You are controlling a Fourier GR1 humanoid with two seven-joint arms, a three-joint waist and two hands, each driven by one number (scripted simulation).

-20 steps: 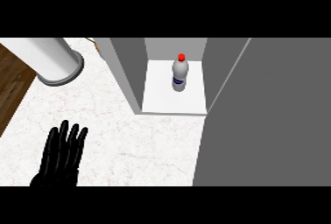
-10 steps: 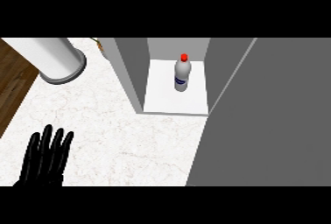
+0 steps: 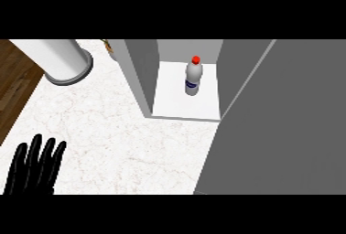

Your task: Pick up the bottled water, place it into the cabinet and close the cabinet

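Note:
The water bottle (image 3: 193,78), white with a red cap and a blue label, stands upright on the white floor of the cabinet (image 3: 186,106). The cabinet's grey door (image 3: 283,123) fills the right side of the head view and leaves the opening uncovered. My left hand (image 3: 35,167) shows at the lower left over the marble counter, fingers straight and pointing up, holding nothing. It is far from the bottle. My right hand does not show.
A large white cylinder with a grey base (image 3: 64,59) stands at the upper left of the counter (image 3: 121,137). Dark wooden floor (image 3: 13,87) lies beyond the counter's left edge. The cabinet's grey left wall (image 3: 138,73) rises between the cylinder and the bottle.
My left hand has drawn back down and to the left, toward the view's lower corner. The grey door takes up more of the right side. The bottle has not moved in the cabinet.

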